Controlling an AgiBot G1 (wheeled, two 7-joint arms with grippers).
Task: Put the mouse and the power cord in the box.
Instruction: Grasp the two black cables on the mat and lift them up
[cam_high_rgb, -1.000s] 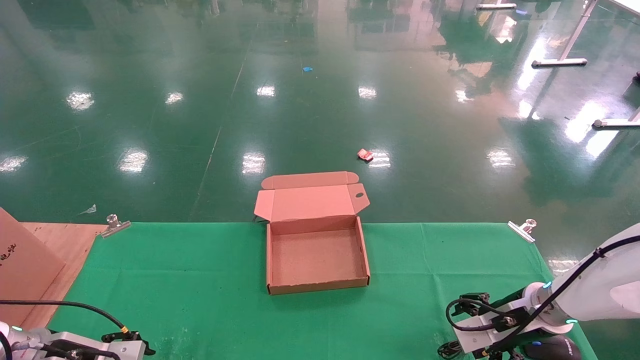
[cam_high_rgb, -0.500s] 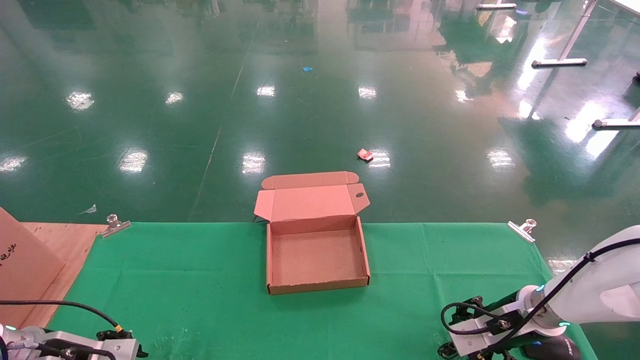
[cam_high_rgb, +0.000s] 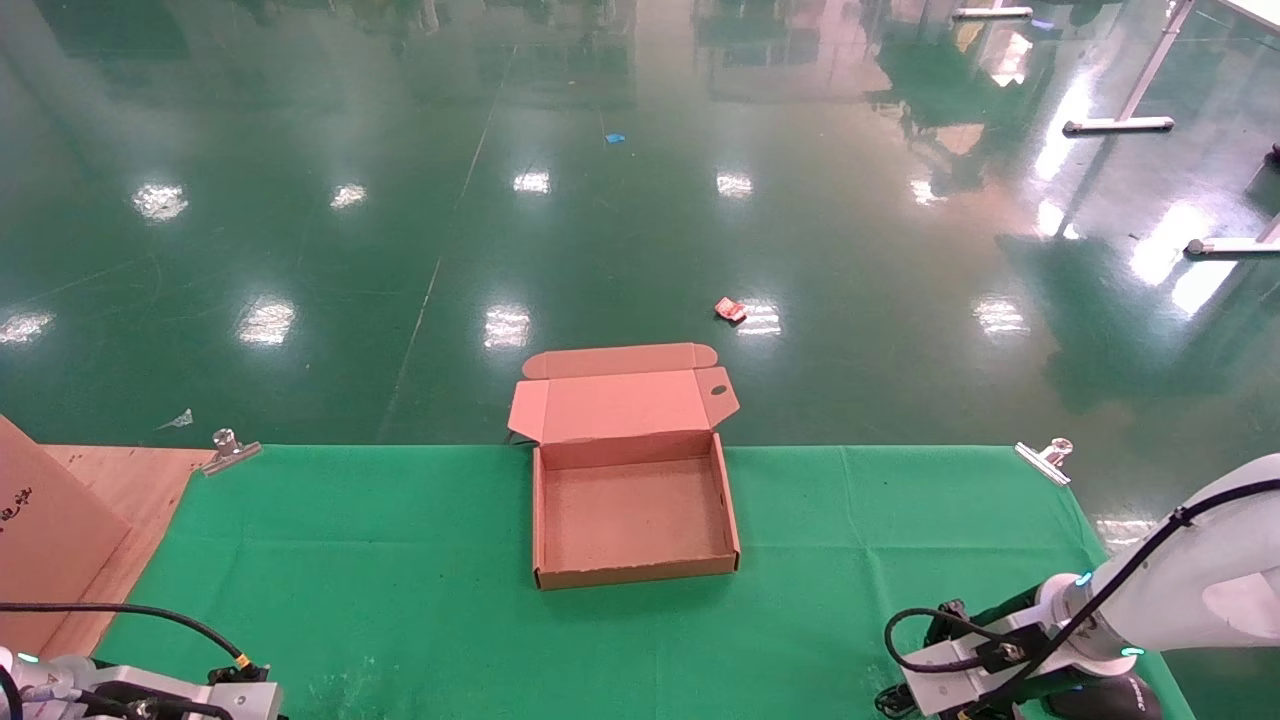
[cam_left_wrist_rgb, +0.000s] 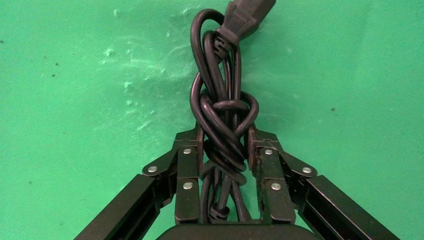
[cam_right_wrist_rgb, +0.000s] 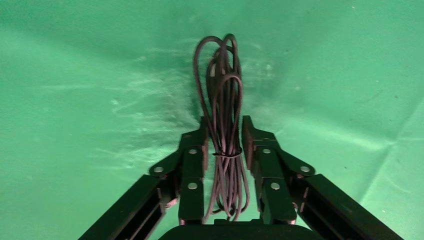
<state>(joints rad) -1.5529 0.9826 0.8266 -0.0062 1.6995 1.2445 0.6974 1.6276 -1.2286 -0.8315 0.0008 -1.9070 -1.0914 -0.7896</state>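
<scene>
The power cord (cam_left_wrist_rgb: 222, 107), a thick black knotted bundle with its plug (cam_left_wrist_rgb: 247, 12) at the far end, lies on the green cloth between the fingers of my left gripper (cam_left_wrist_rgb: 224, 131), whose pads press its sides. My right gripper (cam_right_wrist_rgb: 224, 125) is closing on the mouse's thin tied wire bundle (cam_right_wrist_rgb: 225, 85). The black mouse (cam_high_rgb: 1125, 698) itself peeks out under the right wrist at the table's near right corner. The brown cardboard box (cam_high_rgb: 540, 520) stands open and empty at the table's far middle, its lid (cam_high_rgb: 620, 405) tilted back.
The green cloth (cam_high_rgb: 400, 580) covers the table, held by metal clips (cam_high_rgb: 228, 447) (cam_high_rgb: 1045, 458) at the far corners. A wooden board (cam_high_rgb: 60, 530) leans at the left edge. Beyond the far edge is glossy green floor.
Both wrists have stayed at about the same place in the head view. The box has not moved.
</scene>
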